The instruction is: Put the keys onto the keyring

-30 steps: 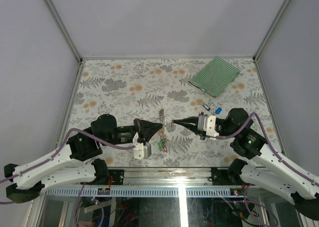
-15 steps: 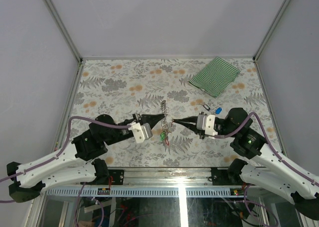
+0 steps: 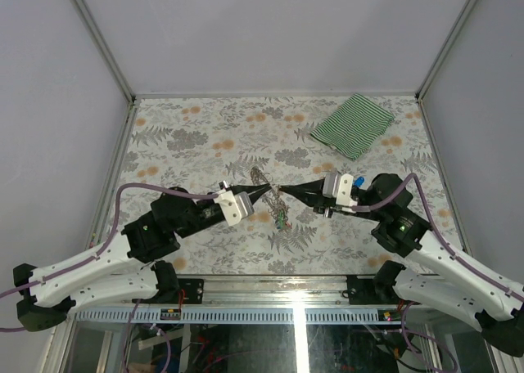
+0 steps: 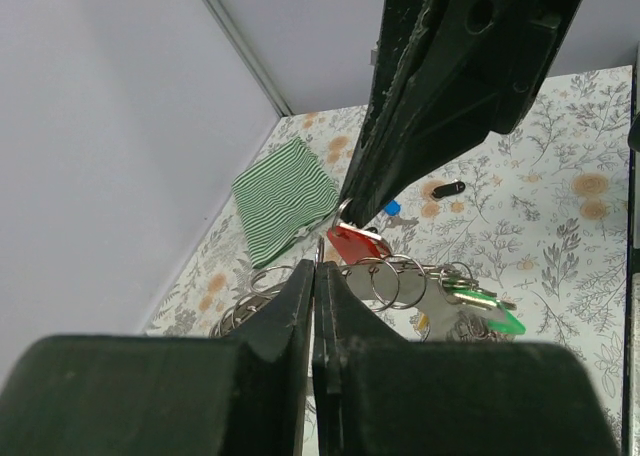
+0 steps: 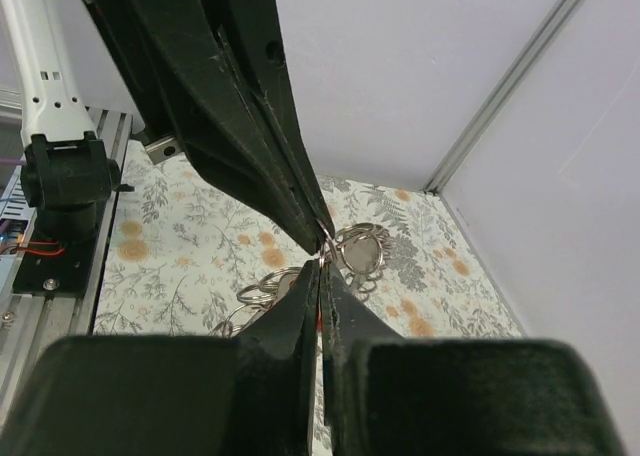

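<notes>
My left gripper (image 3: pixel 268 192) and right gripper (image 3: pixel 283 194) meet tip to tip above the middle of the table. The left gripper (image 4: pixel 316 267) is shut on a thin wire of the grey coiled keyring (image 4: pixel 243 311), which hangs by its tip (image 3: pixel 260 177). The right gripper (image 5: pixel 320 267) is shut on a small split ring carrying the red-tagged key (image 4: pixel 354 244). Several small rings (image 4: pixel 386 281) and a green-tagged key (image 4: pixel 489 312) hang below the tips (image 3: pixel 282 220). A blue-tagged key (image 3: pixel 359 181) and a black-tagged key (image 4: pixel 447 189) lie apart on the table.
A green-striped cloth (image 3: pixel 354 125) lies at the back right of the flowered table (image 3: pixel 180 144). Grey walls close off the back and both sides. The right arm's wrist is close to the blue-tagged key.
Both grippers moved up and toward the back, tips still together. The keyring and the bunch of keys rose with them, and the left wrist turned a little.
</notes>
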